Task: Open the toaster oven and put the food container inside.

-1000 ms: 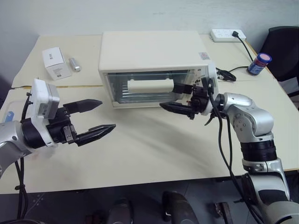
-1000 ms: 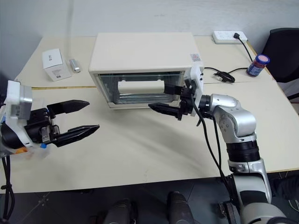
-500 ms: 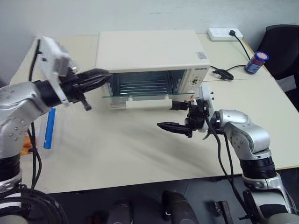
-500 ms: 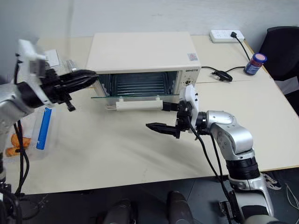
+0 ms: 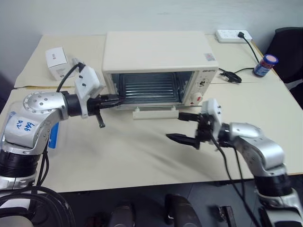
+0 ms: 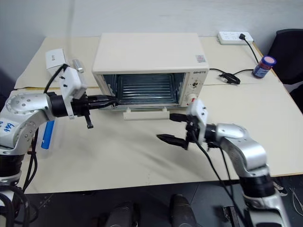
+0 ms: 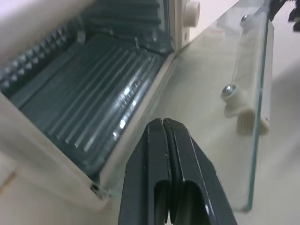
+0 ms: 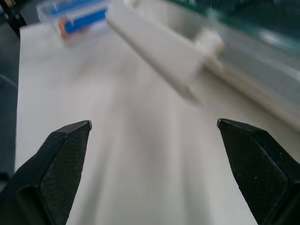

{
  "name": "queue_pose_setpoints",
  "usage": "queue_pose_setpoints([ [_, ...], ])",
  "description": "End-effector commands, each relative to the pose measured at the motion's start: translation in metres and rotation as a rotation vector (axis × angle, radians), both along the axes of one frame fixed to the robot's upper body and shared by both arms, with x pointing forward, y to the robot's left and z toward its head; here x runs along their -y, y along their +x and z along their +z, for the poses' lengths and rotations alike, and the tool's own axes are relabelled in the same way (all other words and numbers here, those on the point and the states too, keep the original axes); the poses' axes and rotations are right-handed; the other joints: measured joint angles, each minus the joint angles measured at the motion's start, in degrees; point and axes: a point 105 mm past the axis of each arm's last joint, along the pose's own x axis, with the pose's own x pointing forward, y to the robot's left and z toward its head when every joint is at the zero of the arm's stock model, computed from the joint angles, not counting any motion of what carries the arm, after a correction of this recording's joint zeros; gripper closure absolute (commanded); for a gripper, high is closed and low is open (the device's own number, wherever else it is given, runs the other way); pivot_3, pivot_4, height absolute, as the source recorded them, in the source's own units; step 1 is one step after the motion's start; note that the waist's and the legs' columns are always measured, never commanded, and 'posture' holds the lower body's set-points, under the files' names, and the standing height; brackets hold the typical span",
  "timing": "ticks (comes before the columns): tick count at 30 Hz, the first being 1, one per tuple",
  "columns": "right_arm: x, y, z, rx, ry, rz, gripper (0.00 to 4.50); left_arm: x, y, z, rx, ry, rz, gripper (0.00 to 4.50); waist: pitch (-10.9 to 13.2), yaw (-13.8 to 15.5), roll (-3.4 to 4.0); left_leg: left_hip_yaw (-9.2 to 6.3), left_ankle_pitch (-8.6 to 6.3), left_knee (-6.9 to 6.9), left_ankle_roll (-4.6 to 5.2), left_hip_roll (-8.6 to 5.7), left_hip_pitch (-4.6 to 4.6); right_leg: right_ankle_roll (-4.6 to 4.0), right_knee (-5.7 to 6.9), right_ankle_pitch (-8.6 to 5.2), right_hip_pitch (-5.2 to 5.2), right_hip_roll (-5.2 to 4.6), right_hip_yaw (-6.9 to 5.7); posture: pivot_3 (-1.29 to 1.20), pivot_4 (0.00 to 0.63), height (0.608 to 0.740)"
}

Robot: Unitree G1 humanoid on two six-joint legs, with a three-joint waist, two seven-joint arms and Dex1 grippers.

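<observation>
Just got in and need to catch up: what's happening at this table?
A two-armed robot is loading a toaster oven. Its glass door lies folded down, open. The shut left gripper sits at the oven's left front corner; the open right gripper hovers over the table in front. The food container waits on the table, not yet picked up.

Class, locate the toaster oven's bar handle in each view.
Left eye view: handle in the middle, before the toaster oven's mouth.
Right eye view: handle slightly left of middle.
Left wrist view: handle behind the glass door.
Right wrist view: handle between food container and door.
Shared landmark: the glass door.
</observation>
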Motion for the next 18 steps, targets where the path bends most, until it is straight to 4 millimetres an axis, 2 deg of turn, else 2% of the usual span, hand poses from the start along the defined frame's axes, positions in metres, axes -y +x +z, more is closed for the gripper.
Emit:
queue_pose_setpoints([
  [1,0.015,-0.028,0.023,0.020,-0.003,0.041,0.00,0.008,-0.012,-0.010,0.001,0.042,-0.039,4.46,0.0,0.2,0.00,0.01,0.00,0.02,0.00,0.00,0.00,0.03,-0.01,0.01,0.00,0.00,0.00,0.00,0.150,0.740],
  [5,0.023,-0.041,0.041,0.013,0.022,0.064,0.00,0.009,-0.016,-0.034,-0.033,0.090,-0.029,4.46,0.0,-0.1,0.00,0.02,0.03,0.10,0.03,0.01,0.14,0.11,-0.04,0.06,0.14,0.00,0.08,0.00,0.150,0.740],
  [8,0.021,-0.035,0.062,0.054,0.072,0.060,0.00,0.011,-0.014,-0.059,-0.062,0.132,0.003,4.46,0.0,-0.1,0.00,0.02,0.07,0.10,0.03,0.00,0.21,0.10,-0.13,0.06,0.15,0.00,0.13,0.00,0.150,0.740],
  [13,0.012,-0.031,0.076,0.096,0.103,0.122,0.00,0.014,-0.016,-0.087,-0.084,0.187,0.060,4.46,0.0,0.3,-0.01,-0.07,0.06,0.06,0.04,0.01,0.10,0.10,-0.01,0.06,0.13,0.01,0.08,0.00,0.150,0.740],
  [15,0.009,-0.027,0.080,0.106,0.111,0.150,0.00,0.014,-0.020,-0.085,-0.071,0.165,0.081,4.46,0.0,0.3,-0.01,-0.03,0.02,0.07,0.10,-0.02,0.10,0.11,-0.02,0.06,0.14,-0.04,0.10,0.00,0.150,0.740],
  [17,0.005,-0.022,0.082,0.117,0.105,0.194,0.00,0.005,-0.022,-0.066,-0.052,0.051,0.183,4.46,0.0,0.1,-0.01,0.00,0.01,0.11,0.14,-0.04,0.10,0.16,-0.03,0.09,0.16,-0.09,0.12,0.00,0.150,0.740],
  [18,0.003,-0.019,0.083,0.118,0.104,0.225,0.00,-0.003,-0.024,-0.051,-0.036,-0.034,0.260,4.29,0.0,0.0,-0.01,-0.02,0.00,0.15,0.14,-0.03,0.10,0.18,-0.04,0.10,0.17,-0.09,0.12,0.00,0.150,0.740],
])
